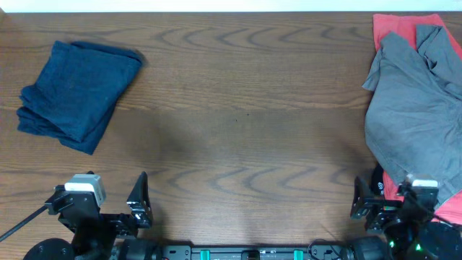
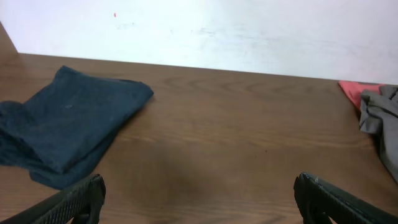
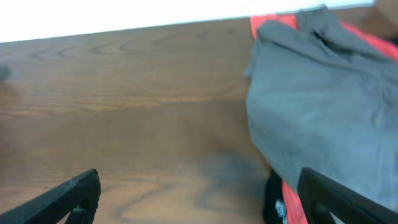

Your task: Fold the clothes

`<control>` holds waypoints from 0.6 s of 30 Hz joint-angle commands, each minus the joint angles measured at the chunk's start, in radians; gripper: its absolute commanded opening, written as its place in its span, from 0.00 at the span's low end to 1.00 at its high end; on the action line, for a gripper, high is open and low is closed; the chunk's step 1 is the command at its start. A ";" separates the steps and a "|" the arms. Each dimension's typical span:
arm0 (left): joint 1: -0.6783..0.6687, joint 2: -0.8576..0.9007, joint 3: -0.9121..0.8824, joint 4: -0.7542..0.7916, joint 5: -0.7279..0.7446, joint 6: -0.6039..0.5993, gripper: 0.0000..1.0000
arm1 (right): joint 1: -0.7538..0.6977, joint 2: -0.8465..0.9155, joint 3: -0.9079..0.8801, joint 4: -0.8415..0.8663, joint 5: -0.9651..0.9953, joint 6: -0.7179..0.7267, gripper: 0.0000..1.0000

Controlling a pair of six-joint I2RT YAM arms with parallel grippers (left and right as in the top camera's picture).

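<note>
A folded navy garment [image 1: 76, 94] lies at the back left of the table; it also shows in the left wrist view [image 2: 65, 124]. No unfolded shorts with a waistband are in view. My left gripper [image 1: 97, 204] is open and empty at the front left, near the table edge, well short of the navy garment; its fingers [image 2: 199, 202] stand wide apart over bare wood. My right gripper [image 1: 401, 204] is open and empty at the front right, with its fingers [image 3: 199, 199] wide apart and the right finger next to the cloth pile.
A grey T-shirt [image 1: 415, 108] lies crumpled at the right edge on a red-orange cloth [image 1: 404, 25]; both show in the right wrist view, grey [image 3: 323, 106] over red [image 3: 292, 199]. A black piece with a white logo [image 3: 277, 202] peeks out under them.
</note>
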 commanded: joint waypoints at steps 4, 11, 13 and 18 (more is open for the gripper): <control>0.002 -0.003 -0.004 -0.002 -0.008 -0.004 0.98 | 0.003 -0.153 -0.174 0.163 -0.038 -0.104 0.99; 0.002 -0.003 -0.004 -0.002 -0.008 -0.004 0.98 | 0.002 -0.184 -0.314 0.405 -0.045 -0.125 0.99; 0.002 -0.003 -0.004 -0.002 -0.008 -0.004 0.98 | 0.002 -0.184 -0.354 0.492 -0.045 -0.146 0.99; 0.002 -0.003 -0.004 -0.002 -0.008 -0.004 0.98 | 0.002 -0.184 -0.489 0.708 -0.045 -0.190 0.99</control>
